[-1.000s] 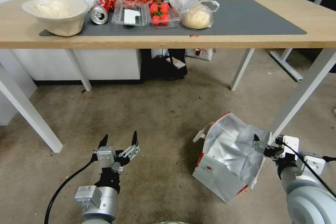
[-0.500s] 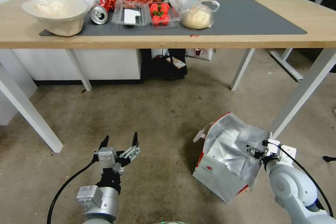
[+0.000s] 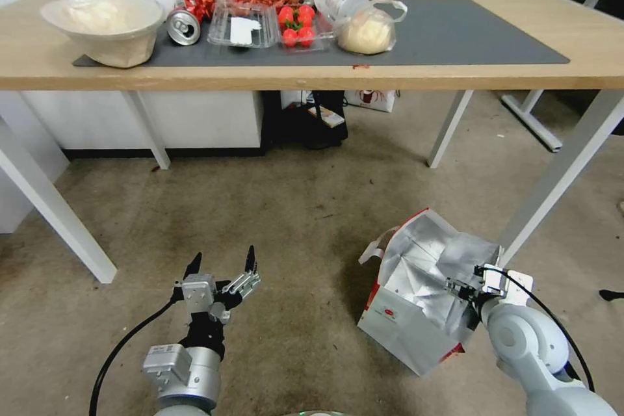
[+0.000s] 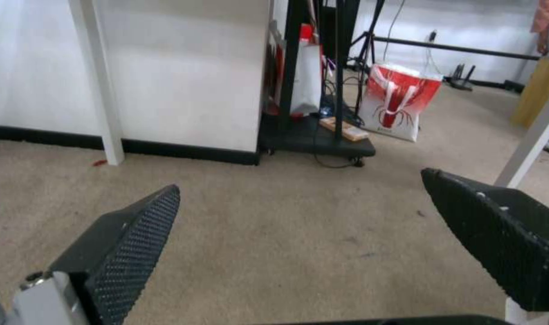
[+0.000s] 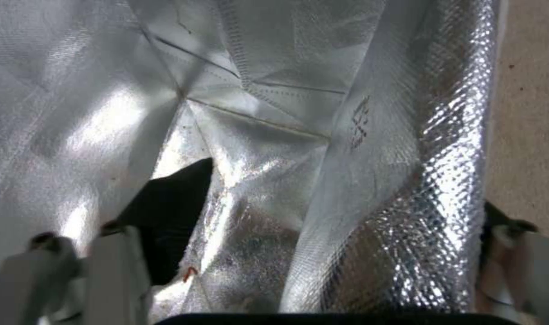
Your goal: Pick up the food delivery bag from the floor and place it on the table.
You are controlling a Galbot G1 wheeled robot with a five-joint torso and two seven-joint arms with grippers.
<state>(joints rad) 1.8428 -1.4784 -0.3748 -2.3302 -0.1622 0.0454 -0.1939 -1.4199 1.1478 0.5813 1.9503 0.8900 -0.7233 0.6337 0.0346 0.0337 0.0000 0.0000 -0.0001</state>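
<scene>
Carpet, worn and brownish-grey, fills the lower head view as the floor [image 3: 292, 221]. On it, right of centre, the food delivery bag [image 3: 416, 302] stands open, its silver lining facing up, a small red logo on its near white face and a white strap handle at its far left corner. The right gripper [image 3: 465, 290] reaches down into the bag's mouth at its right wall. The left gripper [image 3: 221, 266] hangs low over bare carpet, well apart from the bag, its two fingers spread wide. Beyond, the table [image 3: 455, 75] spans the view, its dark grey mat [image 3: 468, 36] carrying a white bowl [image 3: 104, 26], a drink can [image 3: 184, 26], a clear tray of red fruit [image 3: 298, 27] and a bun in a clear plastic bag [image 3: 367, 32].

In the left wrist view, the left gripper's fingers [image 4: 130, 243] stand far apart over empty carpet, with a white table leg [image 4: 100, 81] and a red-and-white shopping bag [image 4: 398, 101] farther off.

In the right wrist view, the foil wall of the bag [image 5: 407, 180] runs between the right gripper's jaws: one finger [image 5: 172, 212] lies inside against the lining, the other at the outer side by the carpet. The jaws stand apart, straddling the wall and not yet pressed on it.
</scene>
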